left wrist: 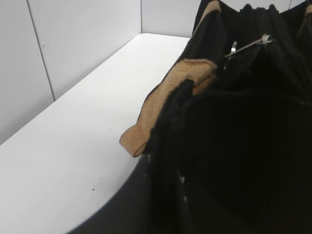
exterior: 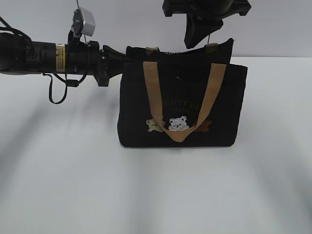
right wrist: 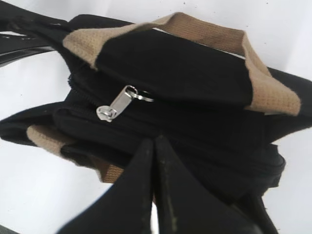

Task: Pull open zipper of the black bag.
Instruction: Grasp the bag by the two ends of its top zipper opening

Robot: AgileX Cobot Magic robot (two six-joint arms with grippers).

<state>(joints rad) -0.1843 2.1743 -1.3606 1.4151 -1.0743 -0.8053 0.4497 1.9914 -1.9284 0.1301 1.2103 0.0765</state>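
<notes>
Right claw (right wrist: 155, 146): fingers pressed together, clenched on nothing, tips just above the bag's top rim, near the silver zipper pull (right wrist: 118, 104). The pull lies flat on the zipper (right wrist: 161, 119), apart from the claw tips. Left claw (exterior: 113, 61): at the upper left end of the black bag (exterior: 183, 105), jaws narrow and seemingly grasping the fabric there, though contact is hidden. The bag stands upright on the white bench (exterior: 156, 190), tan handles (exterior: 161, 97) hanging.
</notes>
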